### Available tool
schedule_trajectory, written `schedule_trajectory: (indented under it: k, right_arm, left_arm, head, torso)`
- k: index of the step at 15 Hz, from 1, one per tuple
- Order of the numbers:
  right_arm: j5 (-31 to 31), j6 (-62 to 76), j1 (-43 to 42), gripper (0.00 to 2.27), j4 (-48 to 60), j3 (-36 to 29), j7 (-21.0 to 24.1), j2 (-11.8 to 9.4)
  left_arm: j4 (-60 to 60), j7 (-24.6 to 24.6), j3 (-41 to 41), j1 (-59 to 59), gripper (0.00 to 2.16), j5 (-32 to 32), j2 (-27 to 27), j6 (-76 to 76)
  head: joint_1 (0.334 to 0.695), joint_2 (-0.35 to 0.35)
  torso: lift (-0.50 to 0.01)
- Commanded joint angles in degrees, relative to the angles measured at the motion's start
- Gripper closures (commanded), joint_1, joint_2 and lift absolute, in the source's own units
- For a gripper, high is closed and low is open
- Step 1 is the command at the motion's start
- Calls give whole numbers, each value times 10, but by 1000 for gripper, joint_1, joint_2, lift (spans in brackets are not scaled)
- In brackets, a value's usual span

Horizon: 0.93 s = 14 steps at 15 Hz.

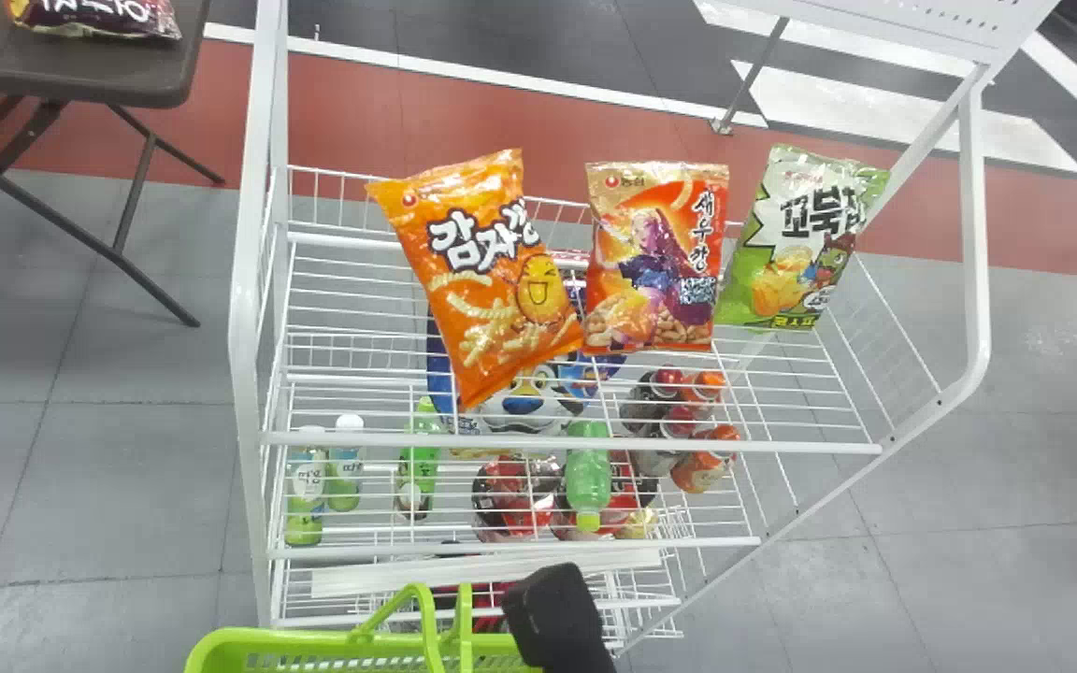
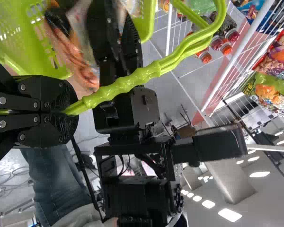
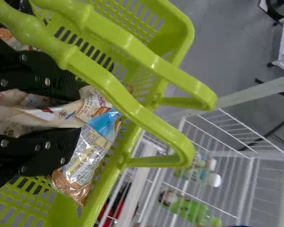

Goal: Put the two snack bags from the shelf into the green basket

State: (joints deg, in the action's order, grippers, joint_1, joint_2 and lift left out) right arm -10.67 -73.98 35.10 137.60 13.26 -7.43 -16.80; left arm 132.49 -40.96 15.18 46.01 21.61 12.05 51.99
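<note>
Lettering (image 1: 487, 234) crosses the orange snack bag (image 1: 468, 322).

A dark folding table (image 1: 80, 73) stood on grey floor (image 1: 127, 495) with thin seams — a white-edged red band (image 1: 361, 107) ran across it — and bright ceiling lights (image 2: 229, 214) glowed.

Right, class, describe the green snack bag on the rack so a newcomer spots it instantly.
Find the white wire rack. In the head view, the green bag tilts at the right end of its upper row. The middle bag and left bag are mainly orange.
</note>
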Motion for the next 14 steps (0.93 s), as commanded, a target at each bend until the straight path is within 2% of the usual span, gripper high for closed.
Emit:
schedule_trajectory:
  k: [1, 5, 7, 9, 14]
  right_arm:
    - [9, -3, 5, 53, 17, -21, 0, 0]
    - [8, 35, 14, 87, 44, -72, -2, 1]
    - [8, 137, 22, 87, 55, -104, -1, 6]
    - [7, 215, 23, 87, 69, -137, -1, 23]
    - [-20, 380, -16, 113, 33, -205, 0, 30]
  left_arm:
    - [0, 0, -1, 0, 1659, 0, 0, 0]
    - [0, 1, -1, 0, 1659, -1, -2, 0]
    - [0, 1, 0, 0, 1659, -3, -2, 0]
    - [0, 3, 1, 0, 1659, -5, -3, 0]
    - [0, 3, 4, 0, 1659, -7, -3, 0]
  head:
    - [695, -350]
    - [695, -350]
    - [695, -350]
    - [695, -350]
    - [695, -350]
  torso:
    - [-11]
    - [-11]
    - [-11]
    - [-11]
    - [-11]
